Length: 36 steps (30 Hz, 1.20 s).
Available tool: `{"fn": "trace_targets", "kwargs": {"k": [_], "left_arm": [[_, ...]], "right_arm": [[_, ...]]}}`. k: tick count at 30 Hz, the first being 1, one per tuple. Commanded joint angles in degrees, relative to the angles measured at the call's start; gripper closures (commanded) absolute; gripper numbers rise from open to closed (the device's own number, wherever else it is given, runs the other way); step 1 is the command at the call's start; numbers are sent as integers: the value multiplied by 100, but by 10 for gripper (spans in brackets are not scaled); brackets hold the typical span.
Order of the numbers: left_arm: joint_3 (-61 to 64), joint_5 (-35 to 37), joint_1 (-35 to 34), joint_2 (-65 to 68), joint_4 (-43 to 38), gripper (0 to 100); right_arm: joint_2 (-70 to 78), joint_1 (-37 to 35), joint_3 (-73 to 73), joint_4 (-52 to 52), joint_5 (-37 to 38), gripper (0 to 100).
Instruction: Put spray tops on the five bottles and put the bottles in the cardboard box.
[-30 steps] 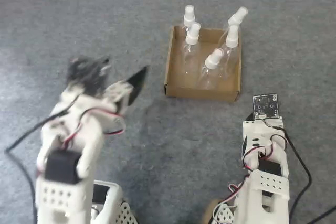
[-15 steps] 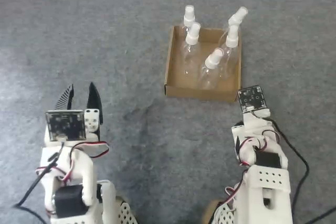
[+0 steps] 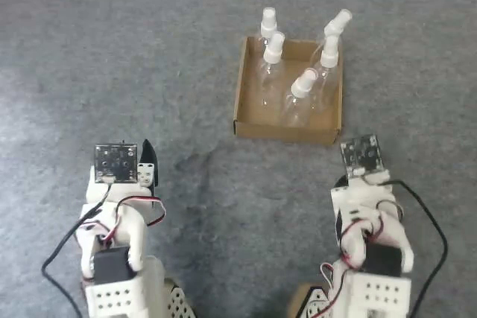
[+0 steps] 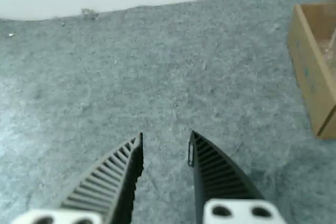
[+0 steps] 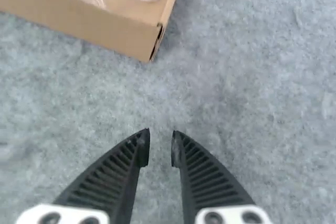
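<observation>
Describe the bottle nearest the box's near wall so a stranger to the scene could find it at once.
On the grey carpet sits an open cardboard box holding five clear bottles with white spray tops. Four tops cluster toward its far wall. The fifth bottle is right of centre, its top closest of all to the near wall.

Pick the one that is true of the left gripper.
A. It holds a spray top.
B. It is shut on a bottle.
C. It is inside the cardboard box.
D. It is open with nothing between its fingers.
D: in the left wrist view the left gripper has its fingers apart with bare grey carpet between them, and the cardboard box lies off to one side.
</observation>
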Motion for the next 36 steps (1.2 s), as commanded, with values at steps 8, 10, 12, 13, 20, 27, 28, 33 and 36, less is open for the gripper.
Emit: {"fn": "trace_targets", "kwargs": {"k": [8,10,12,13,20,27,28,33,36], "left_arm": [[374,-53,0,-88,0,873],[374,-53,0,-88,527,874],[374,-53,-35,-88,1037,878],[374,-53,-35,-88,1266,878],[374,-70,-44,-88,1714,985],[374,-53,-44,-105,2075,988],[374,-53,-44,-105,2075,988],[374,-53,-44,-105,2075,988],[374,-53,-44,-105,2075,988]], "right_arm": [[-549,-66,703,251,571,950],[-585,-66,809,347,571,950],[-567,-4,800,549,571,950],[-567,-4,800,629,571,950],[-567,-4,800,1393,615,950],[-558,927,800,1376,615,950],[-558,1068,800,1376,615,950],[-558,1341,800,1376,615,950],[-558,1341,800,1376,615,950]]}}
